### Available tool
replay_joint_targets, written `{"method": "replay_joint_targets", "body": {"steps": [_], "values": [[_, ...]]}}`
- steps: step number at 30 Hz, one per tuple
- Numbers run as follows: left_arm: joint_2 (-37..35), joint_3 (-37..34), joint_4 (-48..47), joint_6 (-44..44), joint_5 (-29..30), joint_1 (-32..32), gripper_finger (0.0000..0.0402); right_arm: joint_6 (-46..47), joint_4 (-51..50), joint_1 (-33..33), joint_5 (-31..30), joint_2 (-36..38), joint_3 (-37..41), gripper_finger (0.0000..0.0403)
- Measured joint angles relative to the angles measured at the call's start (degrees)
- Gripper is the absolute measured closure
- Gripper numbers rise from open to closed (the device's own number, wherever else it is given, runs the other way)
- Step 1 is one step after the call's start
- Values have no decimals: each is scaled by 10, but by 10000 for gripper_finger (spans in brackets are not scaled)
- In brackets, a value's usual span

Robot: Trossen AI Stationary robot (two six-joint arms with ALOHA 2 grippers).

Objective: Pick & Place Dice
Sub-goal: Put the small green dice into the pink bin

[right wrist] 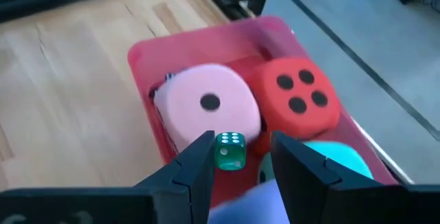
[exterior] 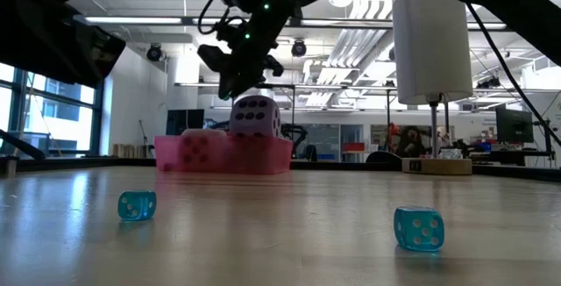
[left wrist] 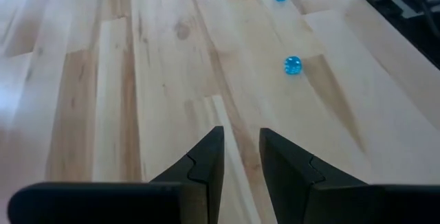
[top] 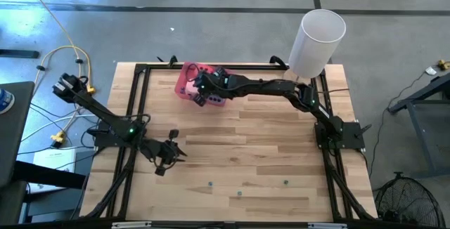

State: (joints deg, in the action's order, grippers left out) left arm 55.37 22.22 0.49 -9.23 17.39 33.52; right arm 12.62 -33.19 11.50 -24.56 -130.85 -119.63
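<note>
Pale wooden bench (top: pixel 281 152) inside a black frame, wide bare boards across the middle and near side. Pink tray (right wrist: pixel 206 45) at the far edge, packed with a pink die (right wrist: pixel 206 107), red die (right wrist: pixel 299 100), teal die (right wrist: pixel 340 157) and purple die (exterior: pixel 254 116). Right claw (right wrist: pixel 240 157) above the tray, fingers parted, small green die (right wrist: pixel 229 150) between them, six pips facing the camera. Left claw (left wrist: pixel 240 157) low over bare boards, fingers slightly apart, gripping nothing. Small blue dice (left wrist: pixel 293 65) lying loose near the front.

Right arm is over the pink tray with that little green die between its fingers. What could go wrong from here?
1. The tray is already packed with big soft dice; the green die, between the right gripper fingers, may bounce off the pink die and out.
2. Lowering further could hit the purple die sitting high.
</note>
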Motion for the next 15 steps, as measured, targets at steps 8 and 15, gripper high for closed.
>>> {"method": "replay_joint_targets", "body": {"steps": [8, 15], "values": [[0, 0, 0, -1, 1, 24, 313, 41, -62, -5, -7, 0, 0, 270], [0, 0, 0, -13, 1, 25, 313, 42, -88, -8, -54, 1, 0, 270]]}}
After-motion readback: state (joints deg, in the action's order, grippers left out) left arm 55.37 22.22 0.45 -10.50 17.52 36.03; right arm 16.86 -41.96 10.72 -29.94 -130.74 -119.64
